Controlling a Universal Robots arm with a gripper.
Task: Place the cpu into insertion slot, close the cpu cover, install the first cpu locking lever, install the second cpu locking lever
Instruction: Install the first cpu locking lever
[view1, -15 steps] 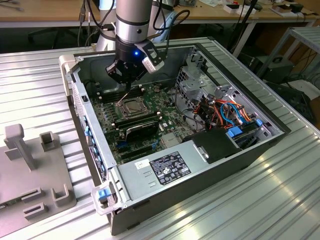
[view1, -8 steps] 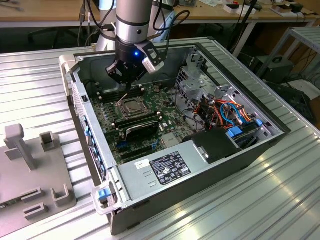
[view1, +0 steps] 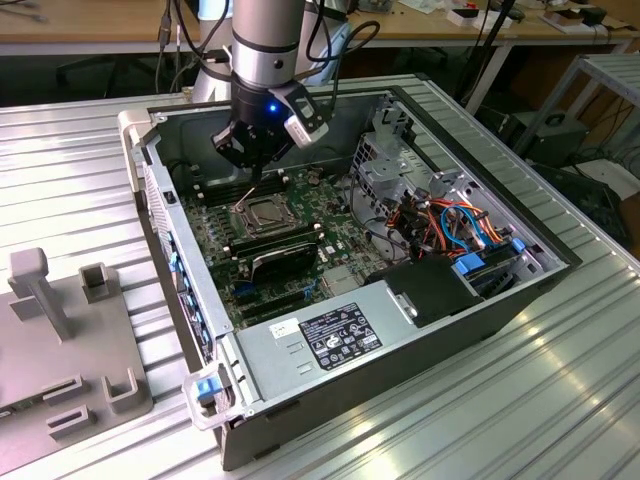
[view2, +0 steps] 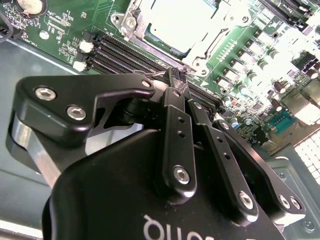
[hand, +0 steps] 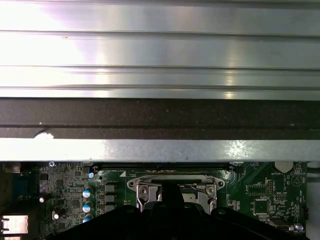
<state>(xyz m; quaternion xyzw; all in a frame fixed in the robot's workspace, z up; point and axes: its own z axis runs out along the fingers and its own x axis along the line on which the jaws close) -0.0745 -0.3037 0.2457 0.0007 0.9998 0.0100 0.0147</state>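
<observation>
The arm is down inside the open computer case (view1: 150, 190) now, which lies flat on the ribbed metal tabletop (view1: 480, 400). The hand (view1: 256, 186) hangs right over the green motherboard (view1: 225, 255), tips at the far edge of the insertion slot (view1: 262, 212).

In the second wrist view the two black fingers (view2: 176, 107) are pressed close together, their tips (view2: 177, 76) down at a thin wire lever (view2: 157, 75) running along the socket's rim, beside the long black memory slots (view2: 125, 52). Whether they actually pinch that wire, I cannot tell from here.

The cpu (view2: 182, 20) sits in the slot already, its pale metal top showing through the window of the cpu cover (view2: 137, 25), which lies flat over it.

In the first wrist view the socket's silver frame (hand: 175, 182) shows above the dark body of the hand, with the case wall (hand: 160, 150) just past it.

A grey fixture block (view1: 60, 340) sits on the tabletop toward the exterior view's left, well apart from the case.
</observation>
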